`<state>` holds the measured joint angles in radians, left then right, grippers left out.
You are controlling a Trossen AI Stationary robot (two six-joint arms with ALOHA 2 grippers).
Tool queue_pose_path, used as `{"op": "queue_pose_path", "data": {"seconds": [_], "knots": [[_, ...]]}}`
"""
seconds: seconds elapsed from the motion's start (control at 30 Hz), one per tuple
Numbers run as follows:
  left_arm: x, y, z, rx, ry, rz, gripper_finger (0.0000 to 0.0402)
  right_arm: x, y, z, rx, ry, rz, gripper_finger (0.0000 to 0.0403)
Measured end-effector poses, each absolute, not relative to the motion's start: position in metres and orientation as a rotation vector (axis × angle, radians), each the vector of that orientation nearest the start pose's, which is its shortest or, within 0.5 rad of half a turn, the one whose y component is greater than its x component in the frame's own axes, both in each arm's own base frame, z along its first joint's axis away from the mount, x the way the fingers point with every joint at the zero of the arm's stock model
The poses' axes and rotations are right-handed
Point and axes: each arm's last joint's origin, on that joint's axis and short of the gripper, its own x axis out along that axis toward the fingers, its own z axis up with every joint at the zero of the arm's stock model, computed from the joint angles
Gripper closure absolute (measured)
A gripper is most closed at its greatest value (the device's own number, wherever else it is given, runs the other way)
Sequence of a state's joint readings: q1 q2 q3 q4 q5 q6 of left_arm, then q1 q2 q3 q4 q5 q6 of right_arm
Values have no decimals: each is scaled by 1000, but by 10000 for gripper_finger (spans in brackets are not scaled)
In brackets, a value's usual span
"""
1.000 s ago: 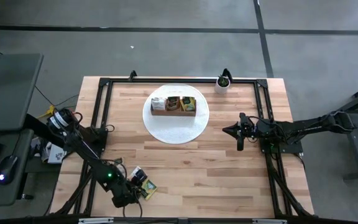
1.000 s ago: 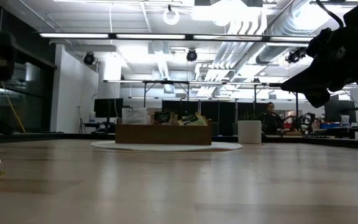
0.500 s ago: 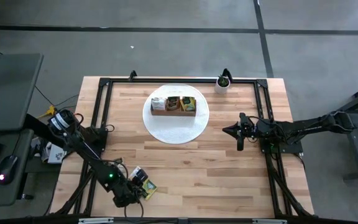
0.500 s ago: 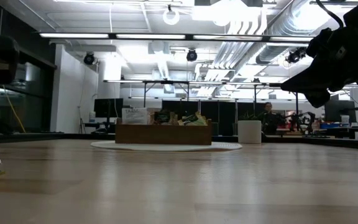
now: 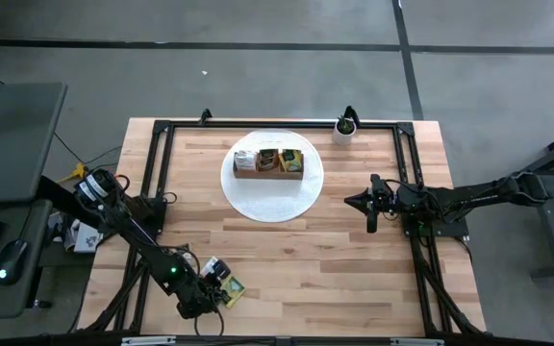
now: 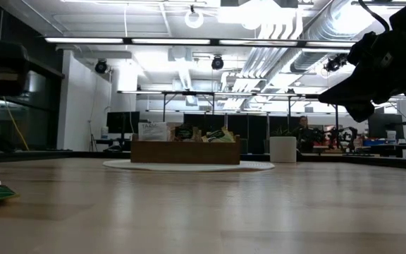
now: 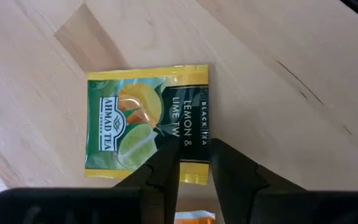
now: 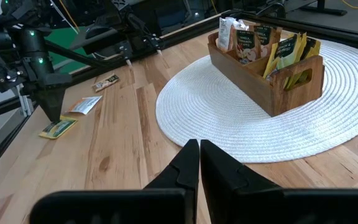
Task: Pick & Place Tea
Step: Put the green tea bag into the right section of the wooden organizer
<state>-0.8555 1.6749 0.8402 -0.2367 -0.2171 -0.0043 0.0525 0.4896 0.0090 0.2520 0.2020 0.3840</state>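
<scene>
Left pincer [image 7: 194, 162] closing on a green sachet [image 7: 148, 118] beneath it; grasp unfinished, box [image 5: 268, 163] placement remains.

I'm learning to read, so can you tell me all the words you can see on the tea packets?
"AHMAD TEA LONDON" stands on the green-yellow sachet lying flat on the table under the left gripper.
"BLACK TEA" stands on the same sachet, along its dark strip.
"LEMON & LIME TW" stands there too; the fingers cover the rest.
The sachets in the wooden box carry print too small to read.
</scene>
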Motion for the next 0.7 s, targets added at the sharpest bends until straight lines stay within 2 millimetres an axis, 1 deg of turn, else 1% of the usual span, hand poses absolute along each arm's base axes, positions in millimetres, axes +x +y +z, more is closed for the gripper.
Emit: {"op": "queue_pose_path", "data": {"seconds": [0.27, 0.7], "knots": [[206, -226, 123, 558, 995, -580, 317, 126, 1, 146, 353, 195, -191, 391], [208, -224, 122, 543, 1004, -557, 317, 126, 1, 146, 353, 195, -191, 391]]}}
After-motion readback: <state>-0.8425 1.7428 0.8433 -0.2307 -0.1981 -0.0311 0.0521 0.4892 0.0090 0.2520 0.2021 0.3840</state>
